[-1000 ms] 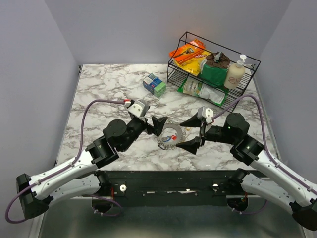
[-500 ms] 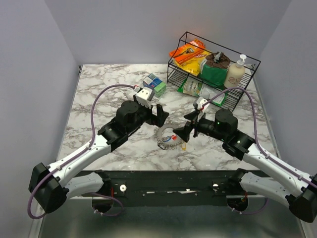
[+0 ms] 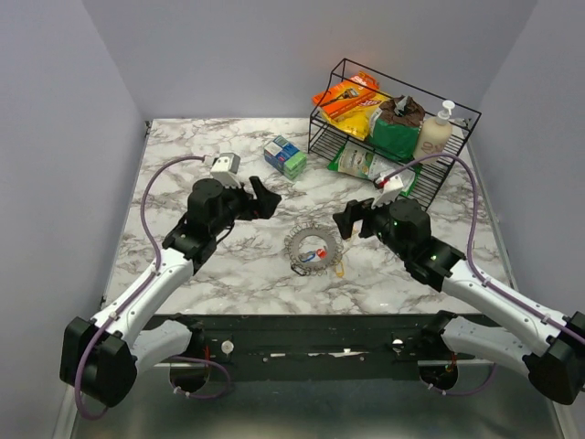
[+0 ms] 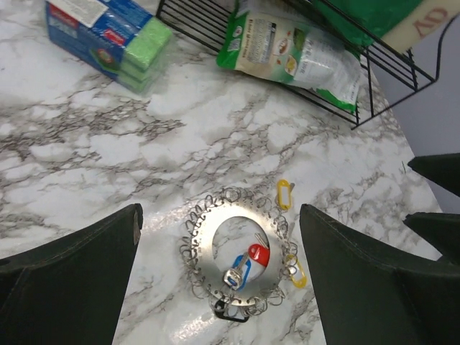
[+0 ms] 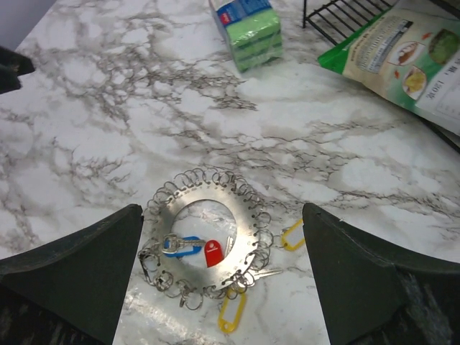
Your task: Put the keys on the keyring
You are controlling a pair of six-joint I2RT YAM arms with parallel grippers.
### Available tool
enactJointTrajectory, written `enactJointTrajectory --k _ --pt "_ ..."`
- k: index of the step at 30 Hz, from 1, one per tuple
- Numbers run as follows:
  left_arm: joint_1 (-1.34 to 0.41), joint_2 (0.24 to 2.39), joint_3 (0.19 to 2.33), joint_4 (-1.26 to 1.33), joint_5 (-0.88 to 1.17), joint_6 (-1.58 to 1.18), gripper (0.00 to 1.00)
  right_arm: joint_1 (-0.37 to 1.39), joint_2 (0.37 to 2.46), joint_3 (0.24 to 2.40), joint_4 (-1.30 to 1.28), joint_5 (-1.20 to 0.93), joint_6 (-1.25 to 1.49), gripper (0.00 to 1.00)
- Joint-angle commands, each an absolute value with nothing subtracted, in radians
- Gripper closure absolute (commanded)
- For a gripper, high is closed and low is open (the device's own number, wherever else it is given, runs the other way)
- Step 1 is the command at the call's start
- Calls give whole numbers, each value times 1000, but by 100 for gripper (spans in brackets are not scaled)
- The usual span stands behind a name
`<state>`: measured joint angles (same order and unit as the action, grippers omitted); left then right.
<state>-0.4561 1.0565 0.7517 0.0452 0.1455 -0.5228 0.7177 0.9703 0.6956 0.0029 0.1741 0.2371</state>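
Note:
The keyring [image 3: 302, 240] is a flat silvery ring edged with small wire loops, lying on the marble table. It also shows in the left wrist view [image 4: 203, 248] and the right wrist view [image 5: 246, 215]. A blue key [image 4: 242, 272] and a red key [image 4: 259, 255] lie inside its hole. Two yellow tags [image 5: 292, 235] [image 5: 231, 313] and a black one [image 4: 228, 310] sit at its rim. My left gripper [image 3: 262, 198] is open and empty, up and left of the ring. My right gripper [image 3: 351, 219] is open and empty, right of the ring.
A black wire rack [image 3: 393, 119] with snack packs and a soap bottle [image 3: 436, 133] stands at the back right. A green packet [image 3: 369, 166] lies on its lower shelf. A blue and green sponge pack [image 3: 285, 156] lies behind the ring.
Both grippers have drawn back from the keyring: the left down and to the left, the right down and back to the right. The ring and keys stay on the table.

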Motion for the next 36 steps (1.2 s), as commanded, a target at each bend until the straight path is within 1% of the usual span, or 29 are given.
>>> enactJointTrajectory --k 1,7,18,31,36 --pt "-370 977 700 46 111 -610 1 707 959 667 3 342 316 0" --pt "-287 910 646 26 69 -637 1 707 959 663 3 400 336 0" --pt "-267 880 604 -37 -169 -690 1 707 1003 676 3 431 348 0" --pt "-267 891 606 -23 -216 -710 1 707 1017 713 3 433 334 0" --pt "-268 903 610 -9 -225 -744 1 707 1012 745 5 403 327 0"
